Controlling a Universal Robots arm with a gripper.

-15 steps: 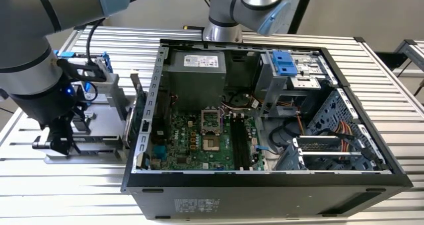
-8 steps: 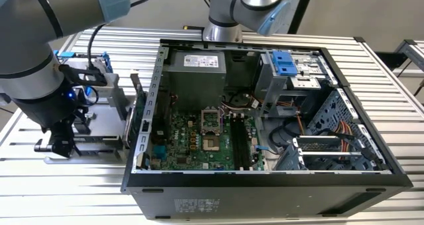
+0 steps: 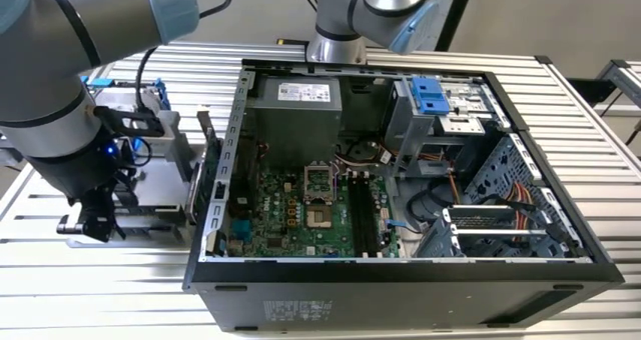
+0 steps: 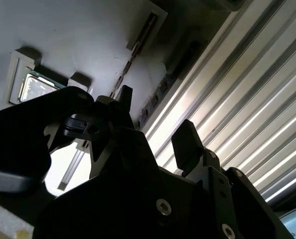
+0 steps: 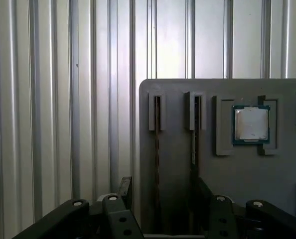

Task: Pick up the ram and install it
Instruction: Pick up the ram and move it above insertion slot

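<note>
Grey tray holds processor, seemingly ram edgewise; claw spread.

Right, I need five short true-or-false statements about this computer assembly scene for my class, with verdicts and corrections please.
1. The computer case is open, with its motherboard in view. True.
2. The fingers are shut on a ram stick. False: they stand apart and hold nothing.
3. Two ram sticks stand edge-on in slots of the gray holder. True.
4. The processor chip is seated on the motherboard. False: the processor chip lies in a recess of the gray holder.
5. The fingers are inside the computer case. False: they are outside it, at the gray holder on the exterior view's left.
</note>
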